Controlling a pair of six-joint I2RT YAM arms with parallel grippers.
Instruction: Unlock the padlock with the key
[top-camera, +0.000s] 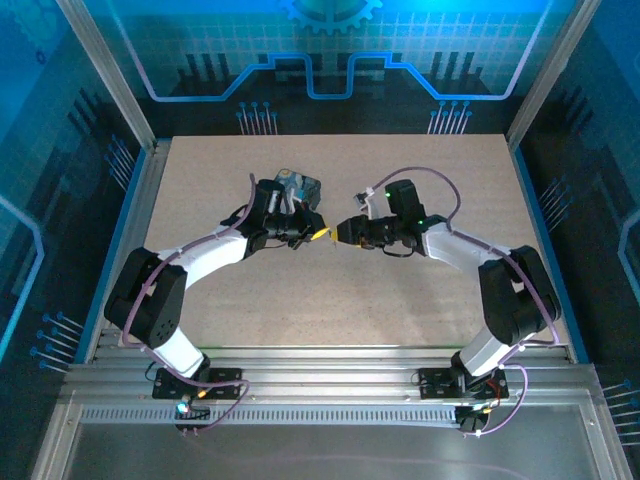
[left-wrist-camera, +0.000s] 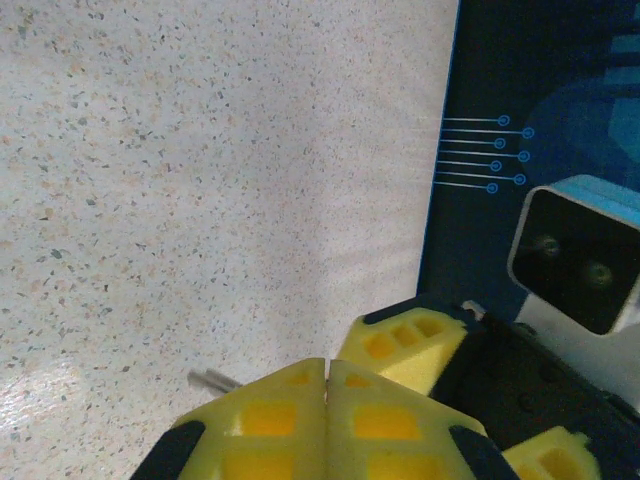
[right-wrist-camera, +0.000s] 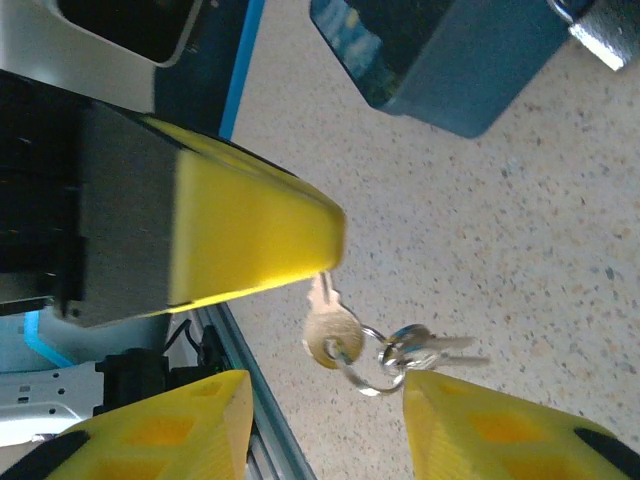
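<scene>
**Key pinched in left jaws, right jaws open**

Left gripper (right-wrist-camera: 318, 240) is shut tight on the key (right-wrist-camera: 330, 335); its key ring (right-wrist-camera: 366, 381) hangs between the spread jaws of the right gripper (right-wrist-camera: 325, 392), untouched. The padlock (right-wrist-camera: 603, 33) is seen at the box (right-wrist-camera: 440, 60) corner, above the tabletop (right-wrist-camera: 520, 230).

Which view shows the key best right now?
Right wrist: the key hangs close and whole under a yellow finger. Left wrist shows a thin metal tip beside shut fingers; in the top view it is too small to tell.
</scene>
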